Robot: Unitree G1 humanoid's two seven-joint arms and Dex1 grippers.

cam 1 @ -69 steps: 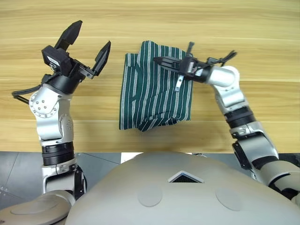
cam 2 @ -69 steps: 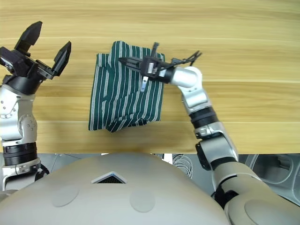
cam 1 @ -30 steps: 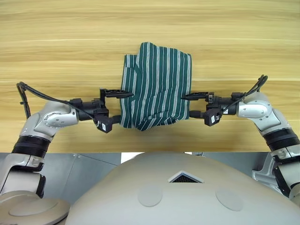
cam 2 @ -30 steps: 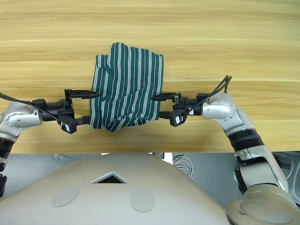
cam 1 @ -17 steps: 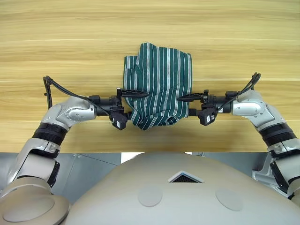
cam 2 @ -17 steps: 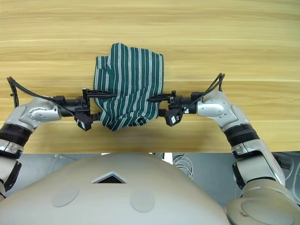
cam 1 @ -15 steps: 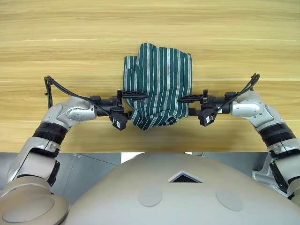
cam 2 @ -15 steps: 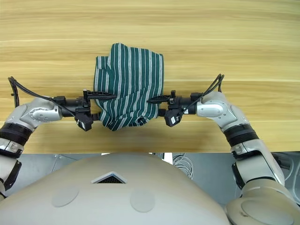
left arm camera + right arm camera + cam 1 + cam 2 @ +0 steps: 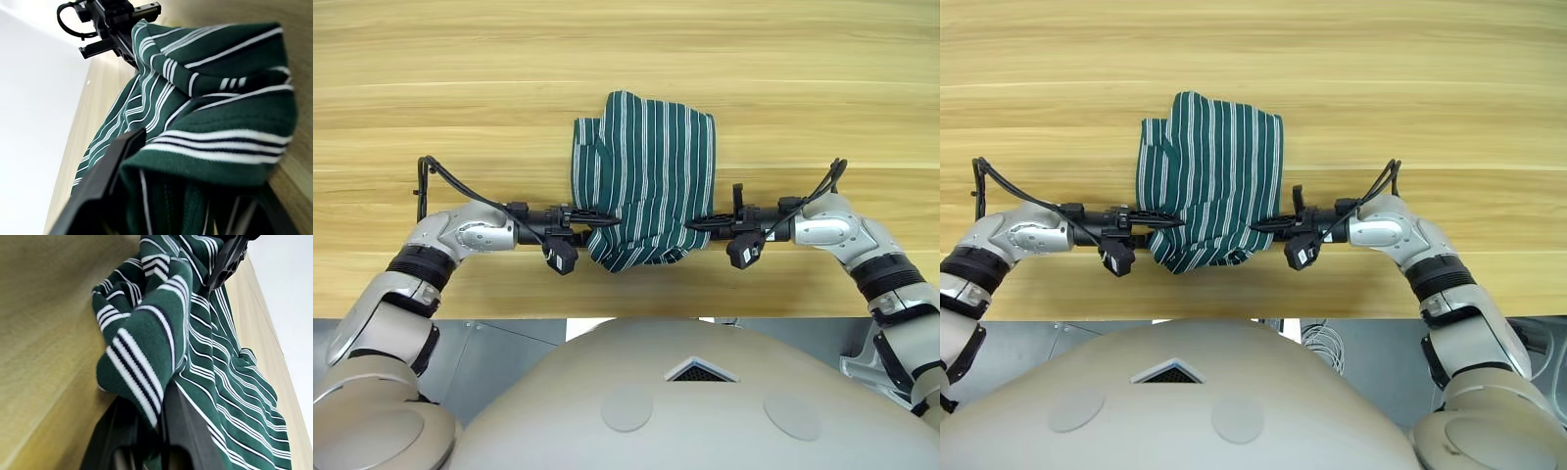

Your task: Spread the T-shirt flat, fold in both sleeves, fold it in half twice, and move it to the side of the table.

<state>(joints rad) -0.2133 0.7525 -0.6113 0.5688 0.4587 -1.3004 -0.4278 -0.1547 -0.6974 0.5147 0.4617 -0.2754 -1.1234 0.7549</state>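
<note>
The green, white-striped T-shirt (image 9: 646,166) lies folded into a small rectangle in the middle of the wooden table (image 9: 450,98). Its near edge is bunched and rumpled. My left gripper (image 9: 603,219) comes in low from the left and is closing on the near left corner. My right gripper (image 9: 698,223) comes in from the right and is shut on the near right corner. In the left wrist view a thick fold of T-shirt (image 9: 215,112) sits between the fingers (image 9: 105,183). In the right wrist view the striped hem (image 9: 142,357) is pinched between the fingers (image 9: 188,431).
Bare wooden tabletop stretches to the left, right and far side of the shirt. The table's front edge (image 9: 509,317) runs beneath both arms, with grey floor below it.
Both grippers moved inward along the shirt's near edge; the right one went from open to shut on the near right corner, and the left one is closing on the near left corner. The near edge has bunched up and narrowed.
</note>
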